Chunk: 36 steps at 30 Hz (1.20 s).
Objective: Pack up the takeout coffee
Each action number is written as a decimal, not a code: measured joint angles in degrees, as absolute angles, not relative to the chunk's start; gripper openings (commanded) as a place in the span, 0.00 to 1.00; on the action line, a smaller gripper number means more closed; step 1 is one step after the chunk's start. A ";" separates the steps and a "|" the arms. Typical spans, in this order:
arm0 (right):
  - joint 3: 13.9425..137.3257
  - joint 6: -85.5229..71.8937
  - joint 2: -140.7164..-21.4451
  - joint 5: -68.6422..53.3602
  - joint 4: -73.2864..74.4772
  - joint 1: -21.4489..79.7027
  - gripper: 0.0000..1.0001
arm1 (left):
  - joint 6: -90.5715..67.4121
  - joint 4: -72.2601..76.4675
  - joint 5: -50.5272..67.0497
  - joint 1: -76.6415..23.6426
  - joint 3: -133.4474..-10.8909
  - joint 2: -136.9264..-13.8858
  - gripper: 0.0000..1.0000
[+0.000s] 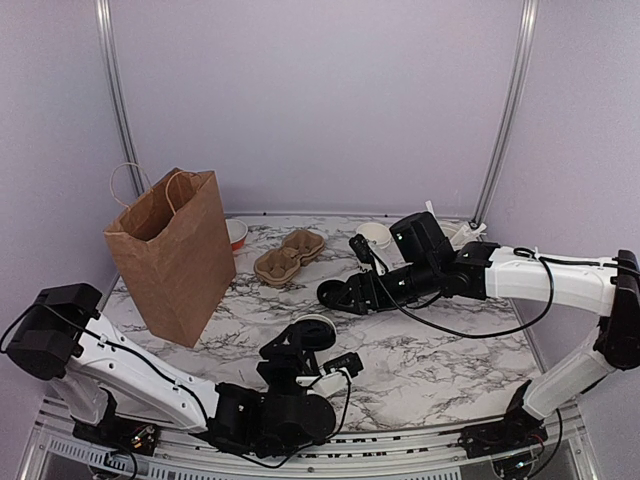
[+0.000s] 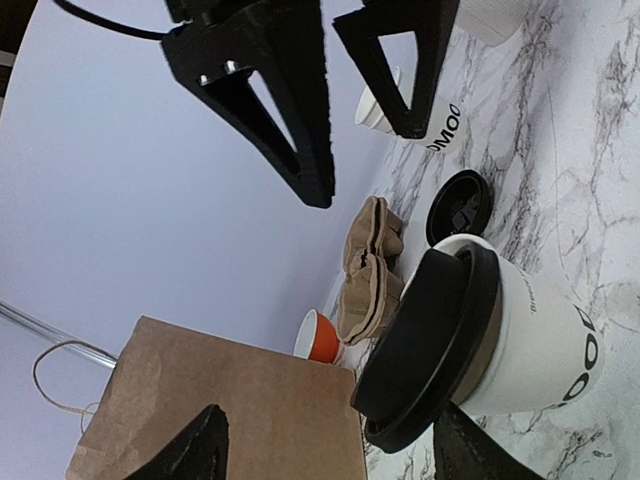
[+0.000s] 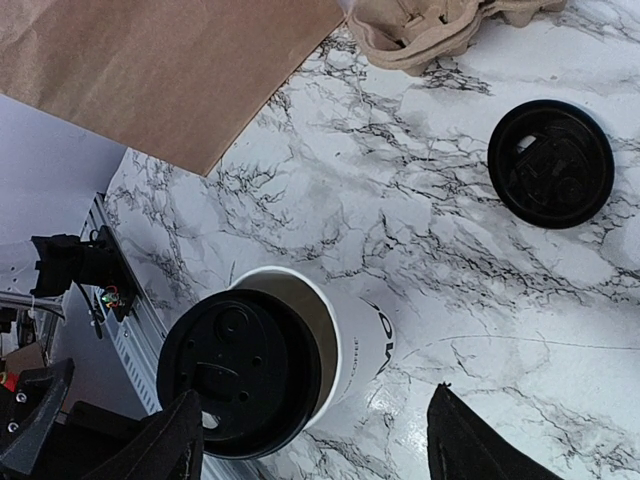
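The takeout coffee (image 2: 535, 340) (image 3: 365, 335) (image 1: 316, 328) is a white paper cup with dark lettering, standing on the marble table near the front. Its black lid (image 2: 430, 345) (image 3: 240, 370) sits crooked, tipped half off the rim. My left gripper (image 2: 330, 450) (image 1: 303, 346) is open right at the cup, with one finger on each side of the lid and no grip on it. My right gripper (image 3: 320, 445) (image 1: 340, 295) hangs open just above and beyond the cup, holding nothing.
A brown paper bag (image 1: 175, 250) stands open at the left. Behind the cup lie a loose black lid (image 3: 550, 163) (image 2: 460, 207), a cardboard cup carrier (image 1: 290, 255), an orange-banded bowl (image 2: 320, 337), a second lidless printed cup (image 2: 440, 120) and a larger white cup (image 2: 490, 15).
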State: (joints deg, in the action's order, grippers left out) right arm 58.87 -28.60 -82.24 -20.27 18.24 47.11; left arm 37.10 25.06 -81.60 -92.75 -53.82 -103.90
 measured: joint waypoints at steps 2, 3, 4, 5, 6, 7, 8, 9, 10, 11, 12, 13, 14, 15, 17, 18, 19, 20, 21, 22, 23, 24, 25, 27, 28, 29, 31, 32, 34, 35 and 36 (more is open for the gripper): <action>58.87 -28.67 -82.21 -20.27 18.22 47.11 0.74 | 30.00 15.59 -79.31 -92.73 -56.71 -103.90 0.70; 58.87 -28.71 -82.24 -20.27 18.22 47.11 0.74 | 26.46 11.31 -78.04 -92.68 -58.43 -103.88 0.70; 58.87 -28.73 -82.24 -20.27 18.22 47.11 0.74 | 23.68 8.25 -76.99 -92.68 -59.72 -103.79 0.70; 58.87 -28.73 -82.21 -20.27 18.20 47.11 0.74 | 21.52 6.04 -76.27 -92.66 -60.51 -103.66 0.70; 58.87 -28.75 -82.24 -20.27 18.17 47.11 0.74 | 19.35 3.77 -75.37 -92.64 -61.06 -103.39 0.70; 58.87 -28.75 -82.24 -20.27 18.13 47.11 0.74 | 17.61 1.83 -74.74 -92.62 -61.23 -103.07 0.70; 58.87 -28.77 -82.21 -20.27 18.04 47.11 0.74 | 16.01 0.03 -74.13 -92.62 -61.36 -102.83 0.70; 58.87 -28.82 -82.24 -20.29 17.98 47.11 0.74 | 14.59 -1.61 -73.54 -92.60 -61.54 -102.74 0.70; 58.87 -28.88 -82.21 -20.27 17.98 47.11 0.74 | 13.41 -2.94 -72.90 -92.58 -61.73 -102.74 0.70; 58.87 -28.93 -82.21 -20.27 17.96 47.11 0.74 | 12.23 -4.29 -72.14 -92.53 -61.93 -102.72 0.70; 58.85 -28.95 -82.21 -20.27 17.96 47.11 0.74 | 11.20 -5.39 -71.68 -92.47 -62.06 -102.69 0.70; 58.85 -28.97 -82.24 -20.27 17.89 47.11 0.74 | 9.96 -6.61 -70.96 -92.38 -62.19 -102.67 0.70; 58.76 -28.97 -82.21 -20.27 17.74 47.11 0.74 | 9.06 -7.44 -70.43 -92.33 -62.22 -102.63 0.70; 58.61 -28.97 -82.24 -20.27 17.56 47.11 0.74 | 8.05 -8.43 -69.84 -92.23 -62.28 -102.61 0.70; 58.28 -28.99 -82.21 -20.27 17.39 47.11 0.74 | 6.39 -10.13 -68.84 -92.01 -62.59 -102.59 0.70; 58.13 -28.99 -82.21 -20.27 17.37 47.11 0.74 | 5.56 -10.98 -68.38 -91.90 -62.87 -102.56 0.70; 57.98 -29.02 -82.21 -20.27 17.28 47.11 0.74 | 4.86 -11.49 -67.92 -91.72 -63.11 -102.52 0.70; 57.82 -28.99 -82.21 -20.27 17.23 47.11 0.74 | 4.12 -12.12 -67.57 -91.46 -63.37 -102.45 0.70; 57.78 -28.99 -82.21 -20.29 17.21 47.11 0.74 | 3.44 -12.62 -67.20 -91.26 -63.61 -102.26 0.71; 57.76 -28.97 -82.21 -20.27 17.21 47.11 0.74 | 2.76 -13.19 -66.81 -91.05 -63.83 -102.02 0.71; 57.76 -28.95 -82.21 -20.23 17.21 47.11 0.74 | 2.02 -13.74 -66.39 -90.74 -64.01 -101.60 0.72; 57.74 -28.86 -82.17 -20.03 17.23 47.11 0.74 | 1.32 -14.17 -65.93 -90.52 -64.05 -101.16 0.72; 57.60 -28.69 -82.06 -19.81 17.28 47.11 0.74 | 0.47 -14.83 -65.54 -90.35 -64.14 -100.66 0.72; 57.04 -28.21 -81.52 -19.31 17.58 47.11 0.74 | -1.80 -16.23 -64.14 -89.82 -64.16 -99.04 0.73; 56.60 -27.79 -81.01 -18.87 17.76 47.37 0.74 | -3.20 -16.99 -63.31 -89.54 -64.18 -97.97 0.73; 55.94 -27.20 -80.27 -18.20 18.15 47.94 0.74 | -4.84 -17.78 -62.15 -89.21 -64.18 -96.62 0.74; 54.85 -26.11 -78.67 -16.56 19.07 50.26 0.74 | -8.01 -19.03 -59.70 -88.55 -64.16 -93.80 0.74; 54.17 -25.67 -77.78 -15.81 19.46 51.92 0.74 | -10.04 -19.44 -58.00 -88.05 -64.07 -91.94 0.74; 52.21 -25.32 -76.12 -14.61 19.84 55.66 0.73 | -14.46 -19.94 -54.24 -86.63 -63.48 -87.59 0.74; 51.07 -25.43 -75.55 -14.11 19.97 57.36 0.73 | -16.71 -19.97 -52.34 -85.73 -62.98 -85.41 0.75; 49.43 -25.76 -74.98 -13.39 19.94 59.53 0.73 | -19.18 -20.03 -50.43 -84.60 -62.26 -83.11 0.75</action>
